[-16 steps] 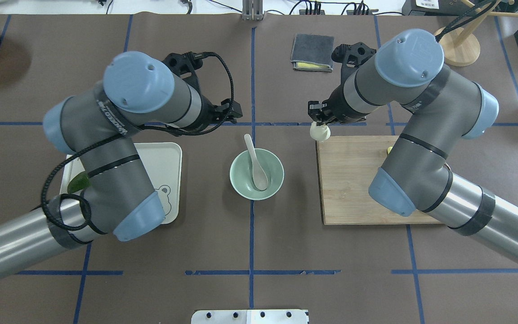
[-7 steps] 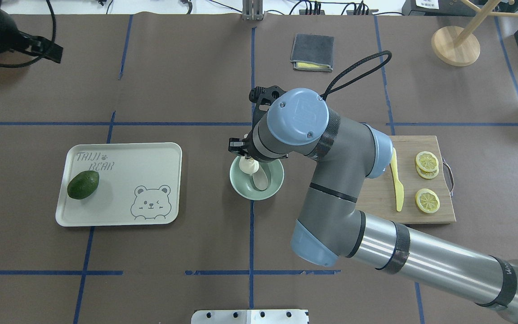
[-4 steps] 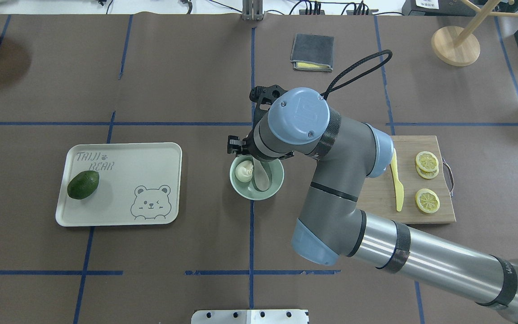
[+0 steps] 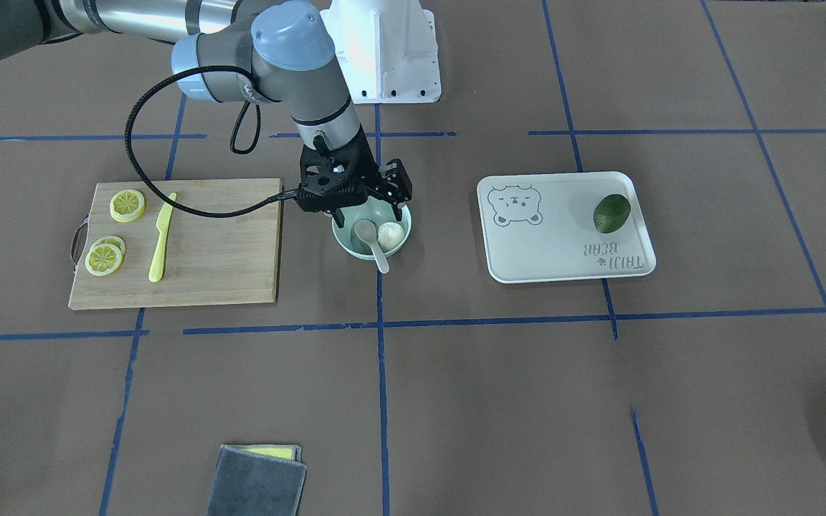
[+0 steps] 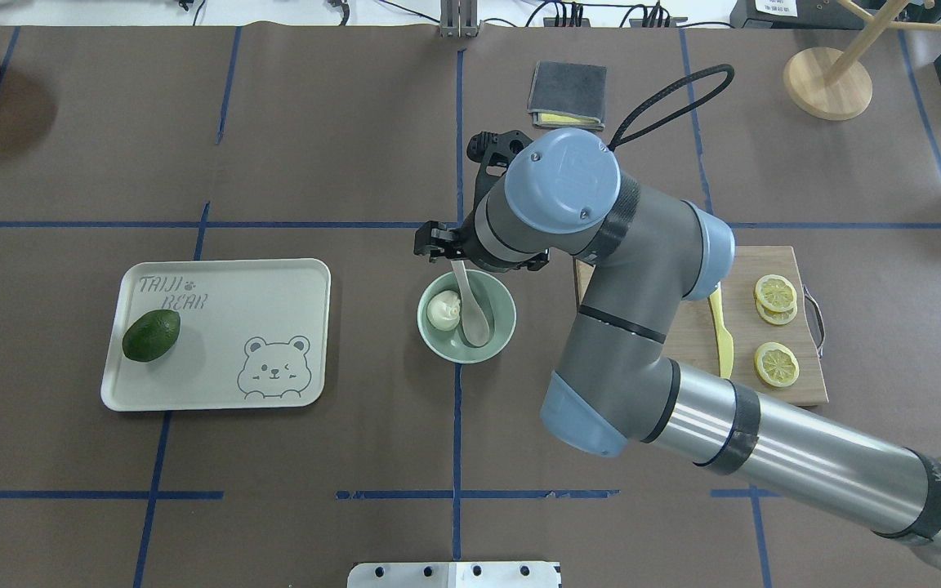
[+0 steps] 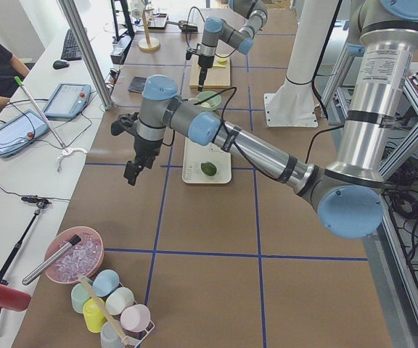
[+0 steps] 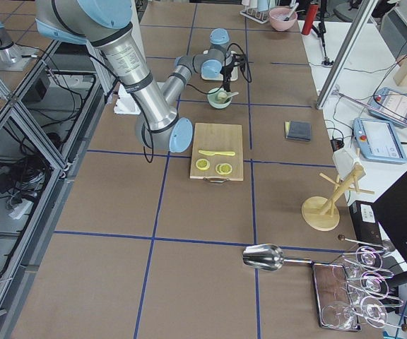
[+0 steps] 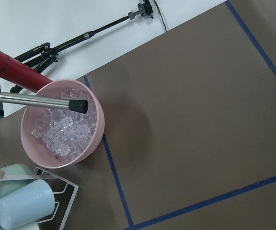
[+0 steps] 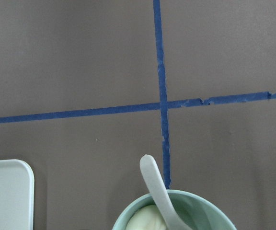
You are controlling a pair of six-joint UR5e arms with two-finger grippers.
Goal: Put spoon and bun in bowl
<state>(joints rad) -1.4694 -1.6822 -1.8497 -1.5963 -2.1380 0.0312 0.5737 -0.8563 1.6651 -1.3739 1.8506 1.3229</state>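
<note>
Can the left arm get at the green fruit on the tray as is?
Probably yes. The green fruit lies uncovered on the tray, nothing above it; the right arm is over the bowl. The left arm hangs off to the tray's side.

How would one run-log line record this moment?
bun: in bowl | spoon: in bowl, handle over rim | right jaws: open, empty, near bowl | left jaws: open

The right arm reaches over the desk's middle, wrist turned down, and the right gripper is empty with its jaws parted. The left arm stretches far out to its own side. The left gripper hangs downward, and its jaws are open.
</note>
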